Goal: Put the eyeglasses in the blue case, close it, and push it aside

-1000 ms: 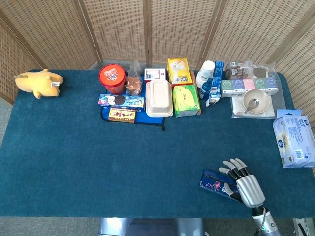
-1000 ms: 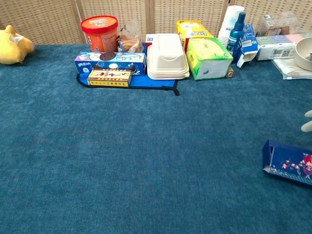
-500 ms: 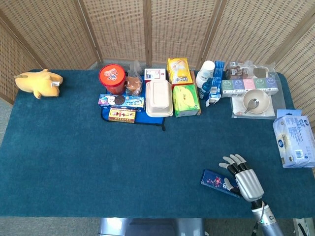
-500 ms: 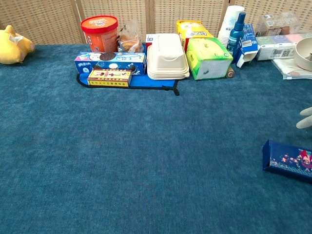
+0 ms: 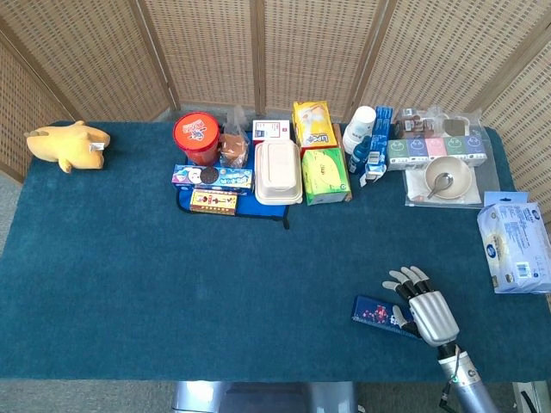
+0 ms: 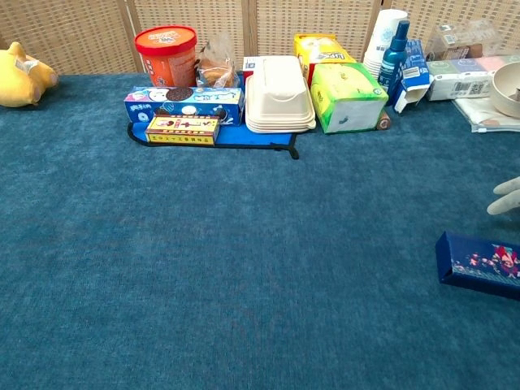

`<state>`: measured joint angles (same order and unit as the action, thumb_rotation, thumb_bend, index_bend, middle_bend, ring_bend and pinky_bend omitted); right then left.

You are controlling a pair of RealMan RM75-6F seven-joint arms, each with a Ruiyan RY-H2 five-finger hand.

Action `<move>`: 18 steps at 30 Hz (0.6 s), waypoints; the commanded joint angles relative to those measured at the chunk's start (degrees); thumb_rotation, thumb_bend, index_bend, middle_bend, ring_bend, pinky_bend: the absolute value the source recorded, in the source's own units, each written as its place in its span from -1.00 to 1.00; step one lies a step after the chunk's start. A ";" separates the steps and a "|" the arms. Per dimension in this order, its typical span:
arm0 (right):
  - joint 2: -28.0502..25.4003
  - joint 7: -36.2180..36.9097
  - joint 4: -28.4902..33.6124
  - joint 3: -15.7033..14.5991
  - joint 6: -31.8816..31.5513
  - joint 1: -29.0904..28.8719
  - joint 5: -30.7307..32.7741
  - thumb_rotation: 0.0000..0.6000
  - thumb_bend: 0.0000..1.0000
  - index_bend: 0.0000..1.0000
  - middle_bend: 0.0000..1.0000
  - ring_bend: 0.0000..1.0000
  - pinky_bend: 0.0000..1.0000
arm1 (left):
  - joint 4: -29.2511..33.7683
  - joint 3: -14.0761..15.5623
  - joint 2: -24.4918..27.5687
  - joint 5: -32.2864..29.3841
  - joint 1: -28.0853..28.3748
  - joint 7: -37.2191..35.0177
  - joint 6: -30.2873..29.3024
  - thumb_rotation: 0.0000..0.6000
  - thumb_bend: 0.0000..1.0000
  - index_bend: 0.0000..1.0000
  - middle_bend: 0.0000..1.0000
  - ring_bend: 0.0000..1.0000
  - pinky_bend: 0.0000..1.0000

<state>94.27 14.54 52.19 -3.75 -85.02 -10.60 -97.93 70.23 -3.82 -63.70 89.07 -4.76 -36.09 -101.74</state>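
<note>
The blue case [image 5: 379,311] with a small floral print lies flat near the table's front edge on the right, its lid down; the chest view shows the case [image 6: 475,262] at the right border. My right hand [image 5: 424,303] lies over its right end with fingers spread, touching the case but not gripping it. Only pale fingertips [image 6: 504,197] show in the chest view, above the case. No eyeglasses show in either view. My left hand appears in neither view.
A row of goods lines the back: red tub [image 5: 196,137], snack boxes [image 5: 213,178], white clamshell box [image 5: 277,172], green tissue box [image 5: 325,175], bottles, and a bowl [image 5: 448,178] with a spoon. A wipes pack [image 5: 514,243] sits right, a yellow plush [image 5: 67,144] far left.
The case's raised, tilted lid has come down and the case now lies flat and level. My right hand has shifted slightly down and left along its end.
</note>
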 commanded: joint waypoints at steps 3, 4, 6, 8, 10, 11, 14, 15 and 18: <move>-0.09 -0.36 -0.09 -0.14 1.01 -0.38 0.34 1.00 -0.10 -0.46 -0.61 -0.74 -0.72 | -0.38 0.01 -0.18 0.01 0.06 -0.13 0.13 0.98 -0.31 -0.36 -0.45 -0.41 -0.53; -0.11 -0.30 -0.02 -0.15 1.01 -0.42 0.36 1.00 -0.10 -0.46 -0.61 -0.74 -0.72 | -0.45 -0.03 -0.19 0.00 0.07 -0.15 0.10 0.98 -0.31 -0.36 -0.45 -0.41 -0.53; -0.21 -0.27 0.14 -0.13 0.79 -0.47 0.33 1.00 -0.10 -0.46 -0.61 -0.74 -0.73 | -0.56 -0.09 -0.22 -0.04 0.05 -0.27 0.03 0.98 -0.31 -0.36 -0.45 -0.41 -0.53; -0.46 -0.19 0.52 -0.04 0.36 -0.55 0.22 1.00 -0.10 -0.46 -0.61 -0.74 -0.73 | -0.62 -0.16 -0.29 -0.04 0.08 -0.27 -0.01 0.99 -0.31 -0.36 -0.45 -0.41 -0.53; -0.97 -0.18 1.26 0.07 -0.19 -0.65 0.06 1.00 -0.10 -0.46 -0.60 -0.74 -0.74 | -0.65 -0.16 -0.33 -0.01 0.15 -0.27 0.09 0.99 -0.31 -0.36 -0.45 -0.41 -0.53; -1.37 -0.31 1.87 0.14 -0.57 -0.73 -0.08 1.00 -0.10 -0.46 -0.60 -0.74 -0.74 | -0.66 -0.15 -0.37 0.00 0.20 -0.25 0.18 0.99 -0.31 -0.36 -0.45 -0.41 -0.53; -2.70 -0.75 4.22 0.21 -1.38 -0.90 -0.49 1.00 -0.10 -0.46 -0.60 -0.74 -0.75 | -0.65 -0.15 -0.48 0.09 0.35 -0.19 0.35 0.99 -0.31 -0.36 -0.45 -0.41 -0.53; -3.45 -1.23 5.52 0.11 -1.59 -0.98 -0.75 1.00 -0.10 -0.46 -0.60 -0.73 -0.75 | -0.65 -0.15 -0.52 0.13 0.42 -0.14 0.40 0.98 -0.31 -0.36 -0.45 -0.41 -0.53; -5.57 -2.88 9.89 -0.39 -1.73 -1.01 -1.33 1.00 -0.10 -0.47 -0.59 -0.71 -0.76 | -0.64 -0.18 -0.56 0.16 0.59 0.06 0.63 0.99 -0.31 -0.36 -0.45 -0.41 -0.53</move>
<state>90.42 12.96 59.25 -3.76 -86.48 -11.50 -98.69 69.58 -3.99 -64.25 89.22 -4.18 -36.04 -101.13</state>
